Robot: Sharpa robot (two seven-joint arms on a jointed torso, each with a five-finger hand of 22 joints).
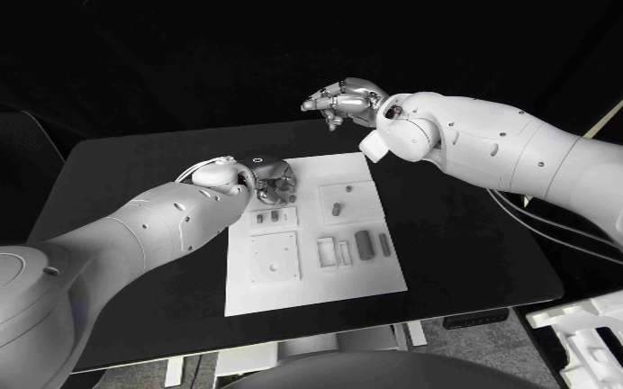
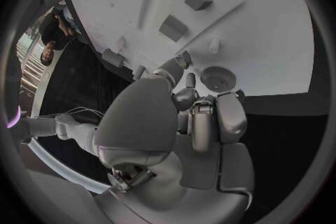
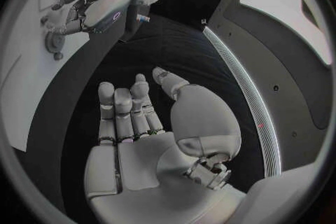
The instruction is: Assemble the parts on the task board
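Parts [image 1: 365,245] small, rigid, light; pinch by sides | gear [image 2: 218,78] beside left hand [image 1: 269,182], fingers curled, grip unclear | right hand [image 1: 343,101] spread, empty

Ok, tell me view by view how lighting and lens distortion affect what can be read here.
Head view: the white task board is bright against the black table; the surroundings are dark. Left wrist view: fisheye bends the board's edges, though a round toothed part reads clearly. Right wrist view: the right hand is evenly lit, with curved edges around it.
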